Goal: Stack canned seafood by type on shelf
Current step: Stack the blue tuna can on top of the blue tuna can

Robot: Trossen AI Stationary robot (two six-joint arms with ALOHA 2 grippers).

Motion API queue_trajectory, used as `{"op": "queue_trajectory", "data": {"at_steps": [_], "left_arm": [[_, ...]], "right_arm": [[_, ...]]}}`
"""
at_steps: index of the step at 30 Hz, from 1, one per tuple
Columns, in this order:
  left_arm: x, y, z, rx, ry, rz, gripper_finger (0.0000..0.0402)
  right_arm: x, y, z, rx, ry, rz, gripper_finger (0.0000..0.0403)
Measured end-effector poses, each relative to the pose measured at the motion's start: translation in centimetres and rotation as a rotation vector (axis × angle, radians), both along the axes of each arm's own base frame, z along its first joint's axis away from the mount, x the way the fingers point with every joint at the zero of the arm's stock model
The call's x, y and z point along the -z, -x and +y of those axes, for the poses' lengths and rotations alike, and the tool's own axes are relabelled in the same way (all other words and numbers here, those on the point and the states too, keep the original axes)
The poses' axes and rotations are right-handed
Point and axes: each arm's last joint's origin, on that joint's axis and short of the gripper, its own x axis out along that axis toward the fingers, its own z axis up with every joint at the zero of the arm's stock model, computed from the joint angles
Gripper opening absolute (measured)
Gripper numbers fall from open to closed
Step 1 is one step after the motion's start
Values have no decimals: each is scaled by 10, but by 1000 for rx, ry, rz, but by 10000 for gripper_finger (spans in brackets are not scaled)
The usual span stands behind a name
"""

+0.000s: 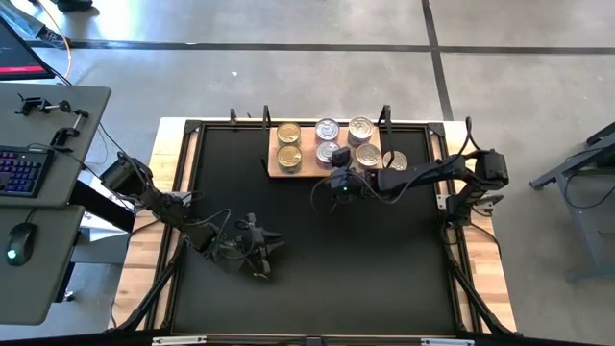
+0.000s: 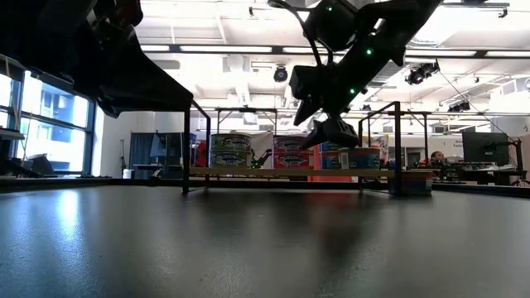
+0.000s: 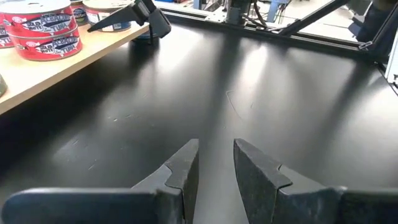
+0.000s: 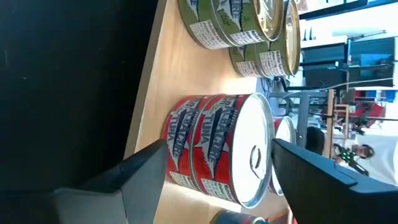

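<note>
The shelf (image 1: 309, 165) is a pale wood board at the mat's far edge. Canned seafood stands on it: gold-lidded tins (image 1: 288, 144) at its left, silver-lidded ones (image 1: 360, 128) at its middle and right. A stack of two red-labelled tins (image 4: 217, 149) rests on the board (image 4: 155, 93), with green-labelled gold-lidded tins (image 4: 236, 25) beyond. My right gripper (image 4: 219, 146) hovers open at the shelf's near edge (image 1: 338, 185), its fingers standing on either side of the red stack without touching it. My left gripper (image 3: 216, 168) waits over the mat's near left (image 1: 267, 245), open by a narrow gap, with nothing in it.
One silver-lidded tin (image 1: 395, 160) sits on the black mat (image 1: 384, 269) just off the shelf's right end. A black frame (image 1: 192, 130) runs round the table. A desk with a keyboard (image 1: 21, 171) and a mouse stands off the table's left.
</note>
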Motion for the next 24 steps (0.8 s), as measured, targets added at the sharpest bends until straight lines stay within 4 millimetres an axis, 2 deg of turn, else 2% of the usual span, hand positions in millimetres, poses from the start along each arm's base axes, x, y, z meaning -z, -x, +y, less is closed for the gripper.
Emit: {"op": "queue_trajectory", "data": {"at_steps": [2,5,7,10,13,16,20,24], "left_arm": [[0,0,0,-2,5,-2,90],[-1,0,0,-2,7,-5,90],[-1,-1,-1,-1,10,-8,90],[-1,-1,-1,-1,10,-9,90],[-1,-1,0,-2,9,-8,90],[-1,0,-1,1,10,-9,90],[-1,0,-1,7,-3,-5,90],[-4,-2,-1,13,-31,-13,90]], "right_arm": [[-3,-1,5,15,26,10,278],[-17,-2,20,61,34,4,278],[-30,4,36,83,-33,14,278],[-50,20,63,97,-227,55,270],[-60,47,87,144,-465,133,247],[-56,77,108,221,-651,161,217],[-39,128,131,361,-753,144,165],[-22,177,132,667,-778,65,102]]}}
